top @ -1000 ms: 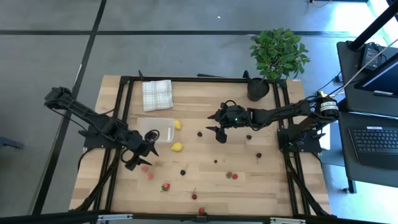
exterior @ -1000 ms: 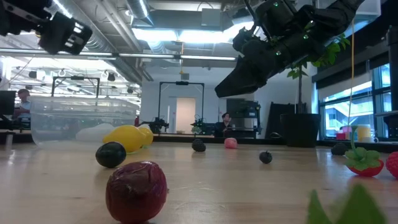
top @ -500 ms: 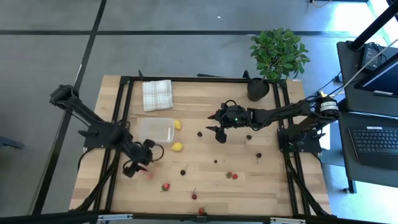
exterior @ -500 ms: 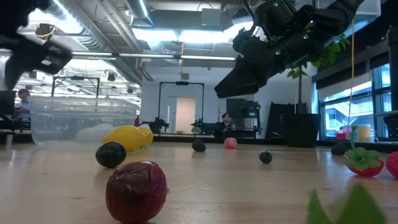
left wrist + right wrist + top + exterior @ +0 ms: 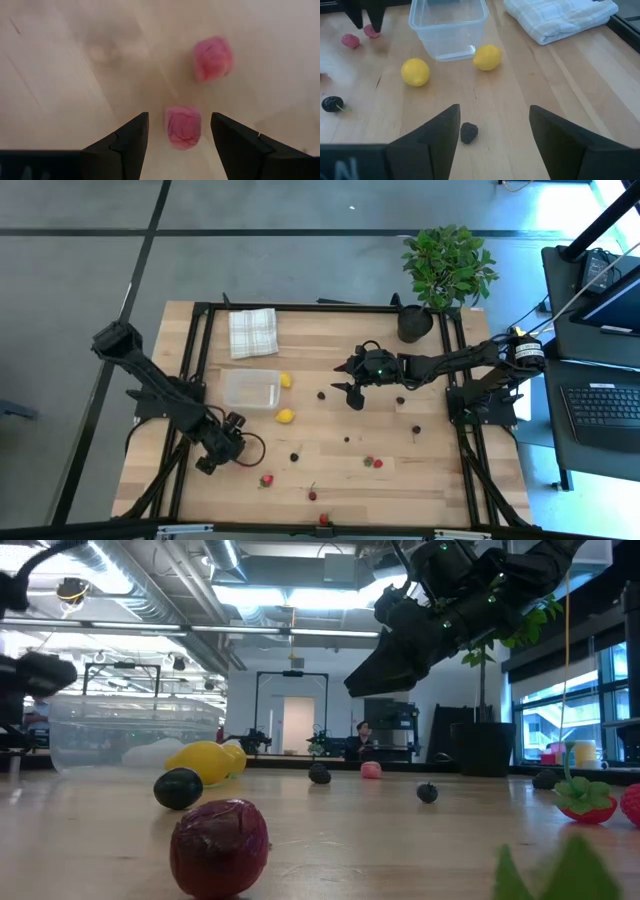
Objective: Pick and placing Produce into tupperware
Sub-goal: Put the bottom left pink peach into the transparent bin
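Observation:
My left gripper [image 5: 180, 119] [image 5: 228, 448] points steeply down near the table's near left, open. Its fingers stand on either side of a pink strawberry-like piece [image 5: 183, 126] lying on the wood, without touching it. A second pink piece [image 5: 213, 58] lies just beyond. The clear tupperware [image 5: 250, 389] [image 5: 449, 25] stands on the table farther back, with two yellow lemons [image 5: 285, 416] [image 5: 286, 380] beside it. My right gripper [image 5: 493, 109] [image 5: 351, 393] hovers open above the table's middle, with a dark berry [image 5: 468, 133] on the wood below it.
A folded checked cloth [image 5: 252, 332] lies at the far left and a black pot with a leafy plant [image 5: 415, 322] at the far right. Strawberries [image 5: 267, 480] [image 5: 373, 462] and small dark cherries [image 5: 295, 456] are scattered over the near half of the table.
My left gripper has come down and toward the table's near edge, tipping from a slant to point steeply down, and now stands over the two pink pieces. My right arm has kept still.

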